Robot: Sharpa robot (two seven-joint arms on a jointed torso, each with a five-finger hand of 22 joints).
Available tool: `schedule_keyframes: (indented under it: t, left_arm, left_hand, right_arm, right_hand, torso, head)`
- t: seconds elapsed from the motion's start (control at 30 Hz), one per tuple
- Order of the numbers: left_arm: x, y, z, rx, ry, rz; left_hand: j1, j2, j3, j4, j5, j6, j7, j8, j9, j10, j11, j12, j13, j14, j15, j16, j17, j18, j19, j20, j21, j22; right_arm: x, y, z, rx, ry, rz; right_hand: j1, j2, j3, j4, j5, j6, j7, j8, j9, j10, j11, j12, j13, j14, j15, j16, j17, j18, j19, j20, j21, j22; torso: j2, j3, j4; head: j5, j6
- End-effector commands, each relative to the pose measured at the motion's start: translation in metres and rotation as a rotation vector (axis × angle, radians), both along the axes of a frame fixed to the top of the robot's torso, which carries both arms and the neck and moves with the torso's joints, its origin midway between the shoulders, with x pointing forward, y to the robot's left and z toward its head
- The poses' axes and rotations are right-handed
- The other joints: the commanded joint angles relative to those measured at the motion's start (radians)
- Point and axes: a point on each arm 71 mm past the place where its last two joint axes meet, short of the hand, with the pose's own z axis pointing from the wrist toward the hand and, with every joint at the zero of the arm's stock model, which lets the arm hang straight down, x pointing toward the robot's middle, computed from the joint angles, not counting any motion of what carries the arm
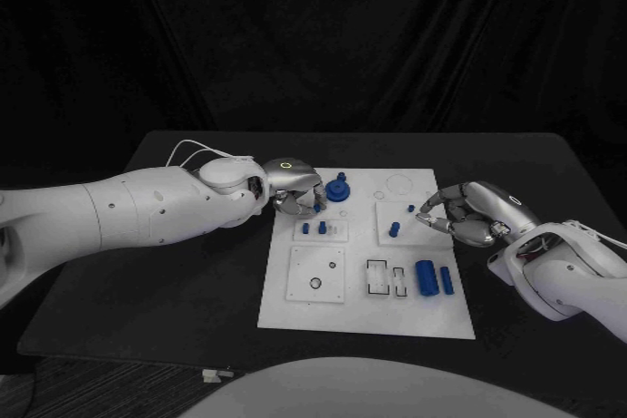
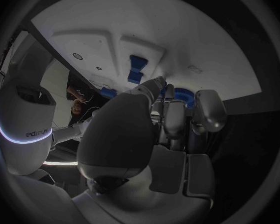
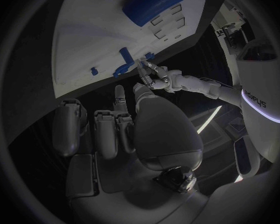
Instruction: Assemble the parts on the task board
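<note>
While the left hand (image 1: pixel 296 189) is hovering by the round part (image 1: pixel 339 191) at the board's (image 1: pixel 392 314) far edge, grip unclear, the right hand (image 1: pixel 460 216), curled, seemingly empty, is waiting; seating needs a careful pinch.

Dim scene, black backdrop; task board (image 1: pixel 366 323) brightest, evenly lit; wrist views fisheye-warped, rims dark.

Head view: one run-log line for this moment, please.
left hand: over task board by round blue part | right hand: at board's right edge | grasps: unclear
</note>
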Motion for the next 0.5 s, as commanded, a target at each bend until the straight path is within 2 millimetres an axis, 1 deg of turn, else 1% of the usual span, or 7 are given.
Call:
schedule_keyframes:
  t: [0.03,0.17,0.5]
  left_arm:
    - [-0.0012,-0.0022,-0.0019,0.002,0.011,-0.008]
    - [-0.0012,-0.0035,-0.0021,0.002,0.011,-0.010]
    - [-0.0010,-0.0064,-0.0036,0.008,0.022,-0.012]
  left_hand:
    - [0.004,0.000,0.008,0.000,0.005,-0.005,0.000,0.002,0.000,-0.003,0.001,-0.006,-0.001,-0.006,-0.002,-0.006,0.000,0.013,-0.008,0.002,-0.001,0.134]
    - [0.004,0.001,0.008,0.000,0.005,-0.006,0.000,0.001,0.000,-0.002,0.001,-0.006,-0.001,-0.006,-0.002,-0.006,0.000,0.013,-0.008,0.002,-0.001,0.134]
    - [0.004,0.002,0.009,0.000,0.006,-0.007,0.000,0.000,-0.001,-0.001,0.001,-0.006,-0.001,-0.007,-0.002,-0.007,-0.002,0.013,-0.008,0.002,-0.003,0.134]
  right_arm:
    - [-0.0003,-0.0004,-0.0017,-0.004,0.015,-0.013]
    - [-0.0004,-0.0004,-0.0016,-0.003,0.014,-0.014]
    - [-0.0006,-0.0007,-0.0016,-0.002,0.015,-0.014]
  right_hand:
    - [0.010,0.003,0.004,-0.001,0.005,-0.001,0.003,-0.005,-0.001,0.104,-0.003,0.004,0.263,0.085,-0.006,-0.005,0.186,0.014,-0.001,-0.003,-0.006,0.182]
    - [0.010,0.003,0.004,-0.001,0.005,-0.001,0.003,-0.005,-0.001,0.104,-0.003,0.004,0.263,0.085,-0.006,-0.005,0.186,0.014,-0.001,-0.003,-0.006,0.182]
    - [0.010,0.003,0.004,-0.001,0.005,-0.001,0.003,-0.005,-0.001,0.104,-0.003,0.004,0.263,0.085,-0.006,-0.005,0.186,0.014,-0.001,-0.003,-0.006,0.182]
  torso:
    - [0.002,-0.0001,-0.0020]
    - [0.001,0.0000,-0.0010]
    - [0.001,0.0001,-0.0012]
  head:
    - [0.001,0.000]
    - [0.001,0.000]
    - [-0.001,0.000]
